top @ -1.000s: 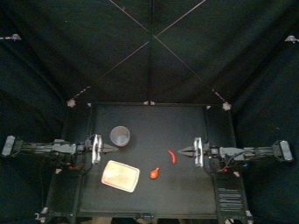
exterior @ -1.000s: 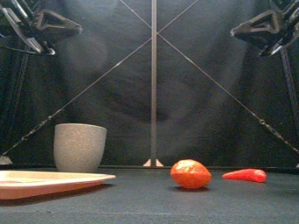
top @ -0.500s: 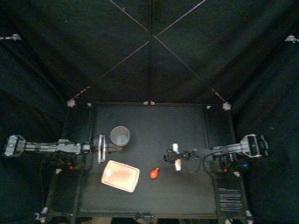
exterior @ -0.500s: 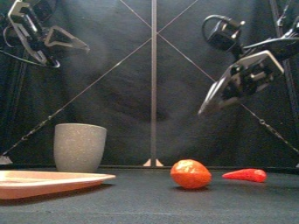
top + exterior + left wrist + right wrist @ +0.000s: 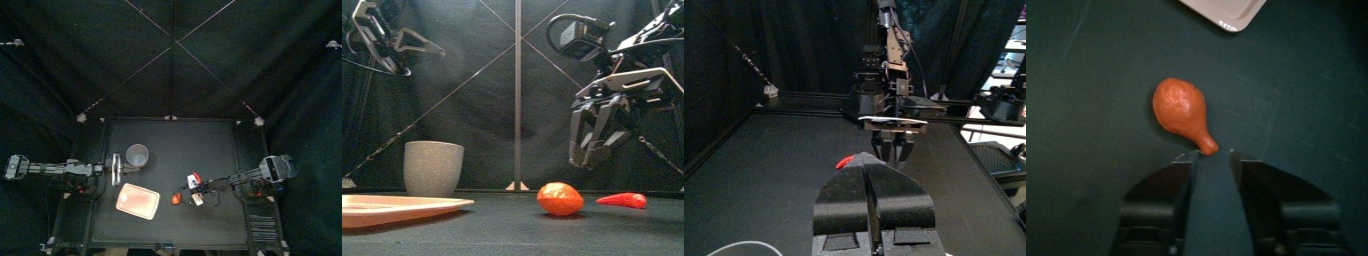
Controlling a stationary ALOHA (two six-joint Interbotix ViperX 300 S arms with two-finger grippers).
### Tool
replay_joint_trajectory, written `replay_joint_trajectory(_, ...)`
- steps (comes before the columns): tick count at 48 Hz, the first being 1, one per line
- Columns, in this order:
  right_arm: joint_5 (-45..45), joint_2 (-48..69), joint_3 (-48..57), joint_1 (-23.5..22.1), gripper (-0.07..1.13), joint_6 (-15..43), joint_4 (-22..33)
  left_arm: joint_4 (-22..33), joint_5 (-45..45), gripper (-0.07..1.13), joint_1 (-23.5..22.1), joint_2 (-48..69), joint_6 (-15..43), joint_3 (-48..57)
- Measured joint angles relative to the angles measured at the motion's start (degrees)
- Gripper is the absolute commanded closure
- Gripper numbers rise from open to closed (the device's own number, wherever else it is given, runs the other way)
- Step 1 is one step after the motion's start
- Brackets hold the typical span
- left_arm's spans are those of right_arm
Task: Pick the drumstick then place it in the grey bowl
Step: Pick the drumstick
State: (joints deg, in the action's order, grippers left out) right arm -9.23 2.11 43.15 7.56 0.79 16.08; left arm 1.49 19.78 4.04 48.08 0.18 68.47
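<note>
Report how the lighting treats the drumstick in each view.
Top view: black table stays dim; drumstick, pink tray and grey cup stand out. Front view: drumstick brighter on top, with shiny highlights; right gripper dark against the back curtain. Right wrist view: soft highlight on the drumstick, no hard shadow. Left wrist view: only a small red patch past the left gripper.

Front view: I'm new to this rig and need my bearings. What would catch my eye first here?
The right tool hangs open over the table, close above the orange-red drumstick at the front middle, with a red chilli toy just to its right. On the left stand the grey speckled cup and, nearer the front, the flat pink tray. The left tool rests shut, high at the left.
</note>
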Motion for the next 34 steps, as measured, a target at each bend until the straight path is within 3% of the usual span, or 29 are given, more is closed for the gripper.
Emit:
replay_joint_trajectory(5,0.09,-1.49,-0.79,0.0,0.13,-0.44,-0.7,-0.62,0.88,1.02,0.35,0.0,0.09,0.26)
replay_joint_trajectory(20,0.26,-6.94,-2.99,-0.35,0.13,-1.32,0.62,-1.32,1.58,1.02,1.05,1.49,0.09,1.14)
replay_joint_trajectory(34,0.62,-11.51,-5.98,-0.88,0.23,-0.79,0.09,-1.32,1.85,1.02,1.32,3.87,0.09,2.37)
